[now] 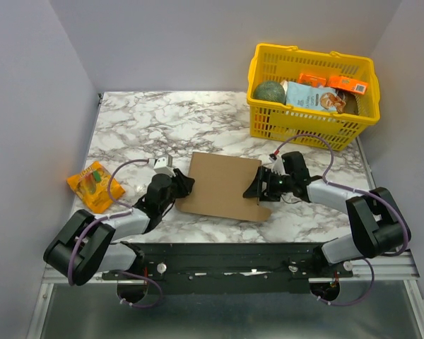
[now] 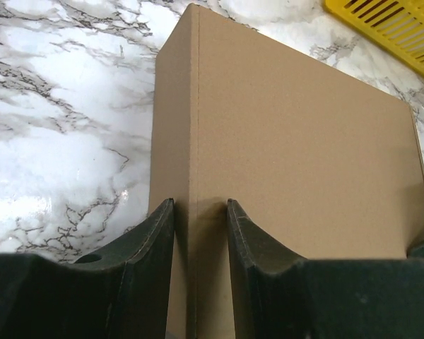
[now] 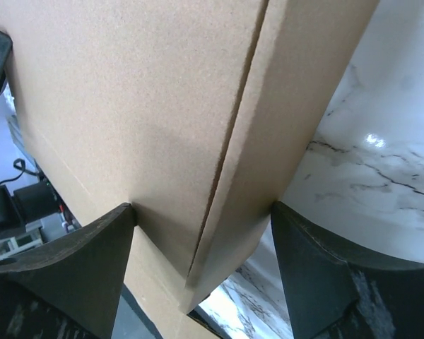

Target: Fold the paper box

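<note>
Mid-frame, I grip the flat brown cardboard box (image 1: 222, 185) with the left jaws only, right jaws open around its edge; uneven pulling could tear it.

place: a robot lab test cell.
enclosure: plain grey panel walls (image 1: 28, 106) close in the table (image 1: 141, 120) at the left, back and right.
rig: left arm (image 1: 120, 222) and right arm (image 1: 339, 194) bolted to a black metal rail (image 1: 226, 258) along the near edge.
surface: marble-print tabletop.
props: yellow basket (image 1: 268, 127) of groceries in the far right corner.
</note>
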`<control>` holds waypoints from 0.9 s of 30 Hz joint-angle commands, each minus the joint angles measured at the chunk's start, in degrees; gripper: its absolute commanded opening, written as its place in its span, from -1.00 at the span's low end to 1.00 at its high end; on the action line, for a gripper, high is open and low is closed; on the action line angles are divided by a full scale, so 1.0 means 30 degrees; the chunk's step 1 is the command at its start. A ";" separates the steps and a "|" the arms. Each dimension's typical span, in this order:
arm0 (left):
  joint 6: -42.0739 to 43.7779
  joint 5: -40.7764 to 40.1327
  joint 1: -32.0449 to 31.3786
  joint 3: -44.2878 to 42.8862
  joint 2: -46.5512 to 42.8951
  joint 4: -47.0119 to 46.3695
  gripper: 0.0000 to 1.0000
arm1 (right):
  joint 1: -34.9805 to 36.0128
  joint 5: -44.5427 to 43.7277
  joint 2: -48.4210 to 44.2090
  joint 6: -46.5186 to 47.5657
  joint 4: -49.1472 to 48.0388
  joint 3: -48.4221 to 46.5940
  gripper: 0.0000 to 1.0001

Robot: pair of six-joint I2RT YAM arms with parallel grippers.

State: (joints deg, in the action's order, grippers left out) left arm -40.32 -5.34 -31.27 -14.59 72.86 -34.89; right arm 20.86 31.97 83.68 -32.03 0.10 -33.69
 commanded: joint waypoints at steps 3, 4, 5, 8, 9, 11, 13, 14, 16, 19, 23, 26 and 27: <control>-0.0681 0.4623 -0.1736 0.0966 0.1905 0.3868 -0.15 | 0.0399 -0.3418 0.0438 0.0950 -0.0123 0.0449 0.73; -0.0799 0.4652 -0.1736 0.1170 0.1760 0.3723 -0.07 | 0.0341 -0.3506 0.0379 0.1009 -0.0092 0.0479 0.74; -0.1090 0.4681 -0.1736 0.1259 0.1381 0.3547 0.03 | 0.0370 -0.3797 0.0349 0.1096 -0.0091 0.0450 0.75; -0.1385 0.4565 -0.1736 0.1260 0.0299 0.3952 0.37 | 0.0370 -0.4005 0.1021 0.1097 -0.0091 0.0362 0.75; -0.1444 0.4478 -0.1736 0.1260 -0.0084 0.4101 0.53 | 0.0370 -0.3802 0.1255 0.1097 -0.0091 0.0333 0.74; -0.1649 0.4331 -0.1736 0.1289 -0.1280 0.4655 0.65 | 0.0370 -0.3392 0.1783 0.0981 -0.0091 0.0391 0.62; -0.2000 0.3922 -0.1707 0.1377 -0.2279 0.5125 0.85 | 0.0341 -0.3244 0.1960 0.0863 -0.0150 0.0508 0.50; -0.2059 0.3688 -0.1707 0.1435 -0.3329 0.5650 0.92 | 0.0341 -0.3185 0.1960 0.0805 -0.0179 0.0624 0.37; -0.2177 0.3016 -0.1678 0.1523 -0.4447 0.6209 0.98 | 0.0282 -0.3127 0.1931 0.0717 -0.0208 0.0800 0.27; -0.2351 0.2137 -0.1590 0.1640 -0.6849 0.7351 0.98 | -0.0215 -0.2075 0.2222 0.0453 -0.0793 0.1210 0.12; -0.2995 0.1372 -0.1297 0.1816 -1.0389 0.9078 0.98 | -0.0801 -0.1018 0.2751 -0.0014 -0.1146 0.1445 -0.07; -0.3348 0.1312 -0.1034 0.1758 -1.2121 1.0103 0.97 | -0.1240 -0.0667 0.2839 -0.0308 -0.1234 0.1533 -0.17; -0.3407 0.1400 -0.0917 0.1729 -1.2447 1.0253 0.98 | -0.1502 -0.0288 0.2839 -0.0338 -0.1321 0.1534 -0.18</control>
State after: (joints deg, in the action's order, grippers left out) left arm -47.90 -2.28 -34.94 -9.08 40.77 -9.67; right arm 18.09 35.64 88.25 -33.63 -10.83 -32.82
